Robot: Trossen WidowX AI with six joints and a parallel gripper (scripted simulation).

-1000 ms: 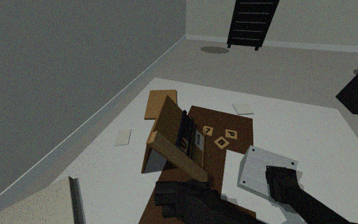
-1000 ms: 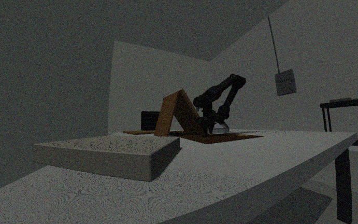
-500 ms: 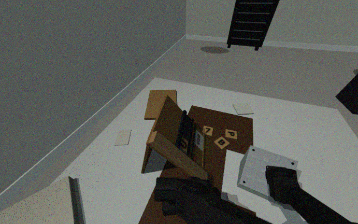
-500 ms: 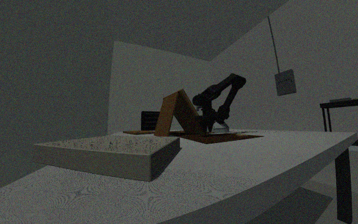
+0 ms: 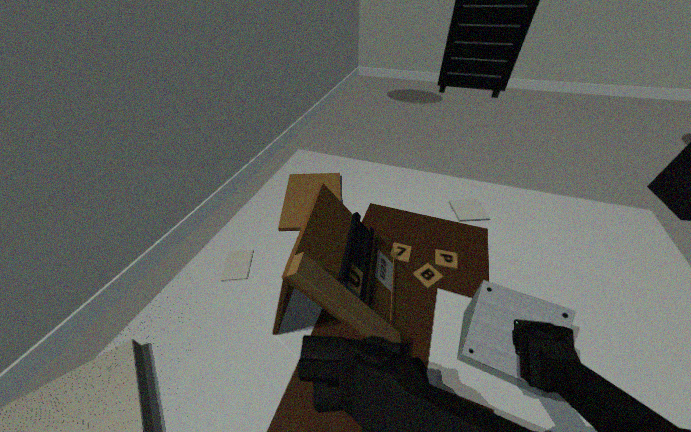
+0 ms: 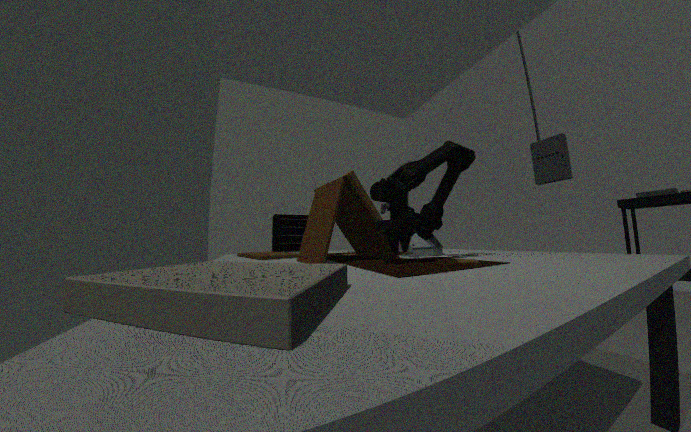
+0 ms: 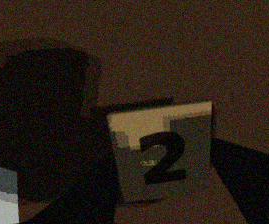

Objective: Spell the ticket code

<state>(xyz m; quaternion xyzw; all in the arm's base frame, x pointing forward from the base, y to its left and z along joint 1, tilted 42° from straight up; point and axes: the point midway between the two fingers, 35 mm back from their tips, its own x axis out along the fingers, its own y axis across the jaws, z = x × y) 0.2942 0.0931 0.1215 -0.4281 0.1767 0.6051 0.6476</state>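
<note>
My gripper (image 7: 162,152) is low over the brown mat (image 5: 417,222), shut on the tile marked 2 (image 7: 195,150); the arm hides the tile in the top view. The sloped wooden board (image 5: 323,231) (image 6: 363,225) carries a dark rail (image 5: 354,249). A tile that looks like U (image 5: 355,279) sits in the rail, towards its near end. The ticket (image 5: 385,270) is on the board below the rail; its print is too small to read. Loose tiles 7 (image 5: 401,252), B (image 5: 427,274) and P (image 5: 446,258) lie on the mat to the right of the board.
A wooden bar (image 5: 336,295) runs along the board's near side. The metal base plate (image 5: 503,317) of the arm is at right. A wooden panel (image 5: 302,206) lies behind the board. Thin pale squares (image 5: 237,264) (image 5: 469,209) lie on the counter. A beige block (image 5: 73,386) (image 6: 191,311) is at near left.
</note>
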